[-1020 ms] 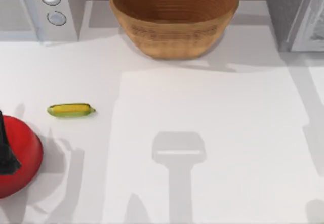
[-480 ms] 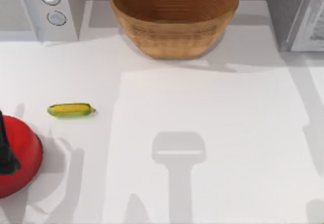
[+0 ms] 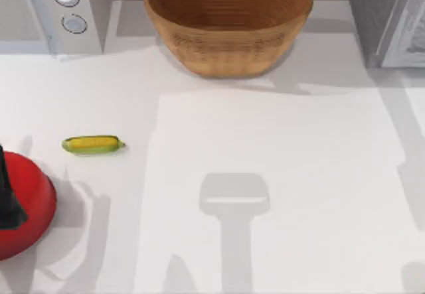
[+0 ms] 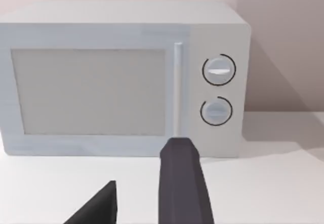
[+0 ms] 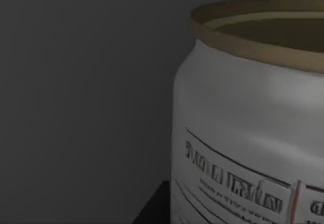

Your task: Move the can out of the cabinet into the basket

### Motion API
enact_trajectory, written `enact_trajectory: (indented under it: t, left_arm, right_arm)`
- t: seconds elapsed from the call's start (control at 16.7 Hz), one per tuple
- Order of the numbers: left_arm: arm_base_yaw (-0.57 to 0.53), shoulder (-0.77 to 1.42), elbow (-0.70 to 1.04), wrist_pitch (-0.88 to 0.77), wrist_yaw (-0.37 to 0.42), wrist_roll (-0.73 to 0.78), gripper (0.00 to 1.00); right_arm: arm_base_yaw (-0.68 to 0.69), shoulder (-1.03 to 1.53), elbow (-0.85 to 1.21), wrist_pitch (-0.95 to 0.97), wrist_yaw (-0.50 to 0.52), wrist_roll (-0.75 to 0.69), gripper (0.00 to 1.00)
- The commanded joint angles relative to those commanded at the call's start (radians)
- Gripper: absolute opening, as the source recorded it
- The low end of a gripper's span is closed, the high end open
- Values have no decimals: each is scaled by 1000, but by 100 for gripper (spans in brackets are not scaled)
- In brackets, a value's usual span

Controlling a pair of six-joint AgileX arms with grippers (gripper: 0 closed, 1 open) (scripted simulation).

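Right gripper's finger state I cannot tell, but its camera sits right at the can (image 5: pixel 248 123) inside the dark cabinet (image 3: pixel 372 15), so a skewed close could tip it before the basket (image 3: pixel 229 25).

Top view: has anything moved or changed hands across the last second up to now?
Nothing visibly changed. The basket, the corn cob, the red pot, the white appliance and the cabinet all lie where they did a second ago.
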Motion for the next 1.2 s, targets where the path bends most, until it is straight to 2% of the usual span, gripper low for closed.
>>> enact_trajectory:
  t: [0.42, 0.96, 1.2]
  left_arm:
    - [0, 0, 0, 0, 0, 0, 100]
    - [0, 0, 0, 0, 0, 0, 100]
    - [0, 0, 0, 0, 0, 0, 100]
  right_arm:
    - [7, -37, -11, -22, 7, 1, 0]
    - [73, -393, -129, -260, 65, 1, 0]
    - [88, -465, -151, -315, 79, 1, 0]
